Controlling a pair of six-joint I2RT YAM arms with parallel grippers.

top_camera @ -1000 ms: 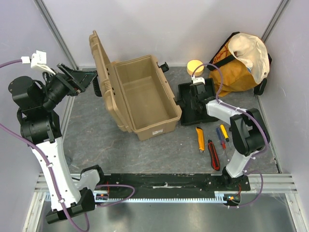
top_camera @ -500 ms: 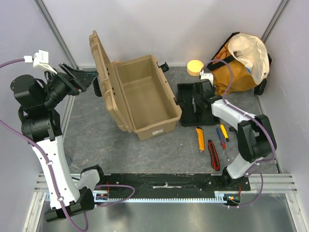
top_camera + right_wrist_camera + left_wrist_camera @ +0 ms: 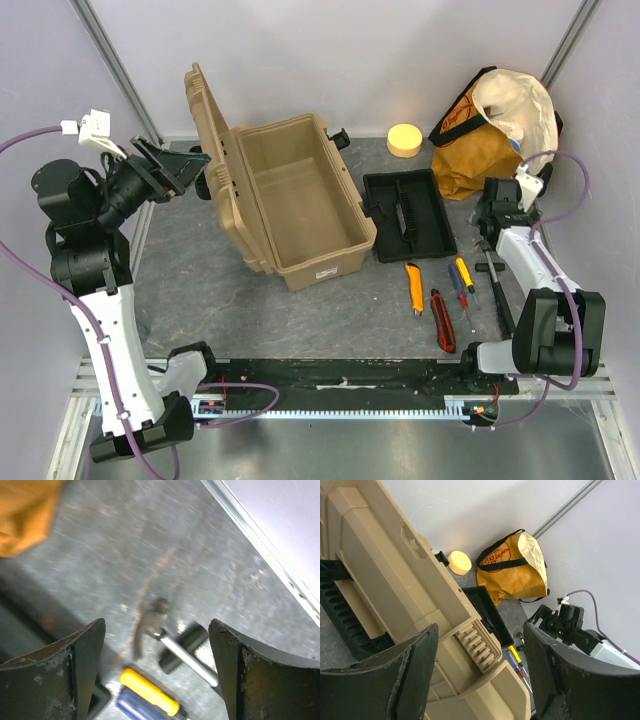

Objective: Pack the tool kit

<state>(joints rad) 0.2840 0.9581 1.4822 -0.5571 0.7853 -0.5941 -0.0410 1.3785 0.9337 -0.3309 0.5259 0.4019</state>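
Nearby, lid of tool kit (image 3: 300,205) just beside left hand (image 3: 190,162), released; right hand (image 3: 490,222), released, well apart.

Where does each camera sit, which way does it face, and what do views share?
Top external: above and behind, looking down on the table; left arm and right arm show.
Left wrist: high left, facing across the tool kit lid toward the orange bag; open left claw at bottom.
Right wrist: low right, looking down at the hammer; open right claw at both sides.
Shared: top external and left wrist both show tool kit and bag.
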